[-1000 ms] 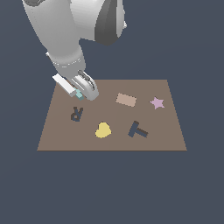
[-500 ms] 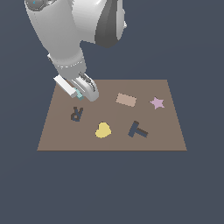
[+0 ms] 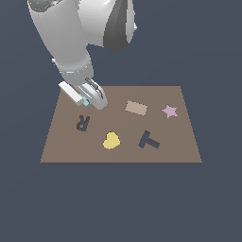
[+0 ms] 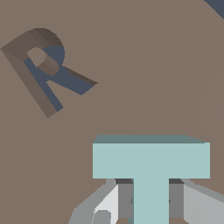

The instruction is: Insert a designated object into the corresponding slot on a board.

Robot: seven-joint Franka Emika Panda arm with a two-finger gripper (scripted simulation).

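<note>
My gripper is shut on the pale teal T block, held just above the back left part of the brown board. In the wrist view the teal T fills the foreground, with its stem clamped between my two fingers. The dark navy T-shaped slot lies on the board toward the exterior view's right, well apart from my gripper. It does not show in the wrist view.
A dark R-shaped recess lies just in front of my gripper and also shows in the wrist view. A yellow heart, a tan rectangle and a pink star sit on the board.
The gripper stays shut on the teal T. The arm has shifted only very slightly over the board's back left part.
</note>
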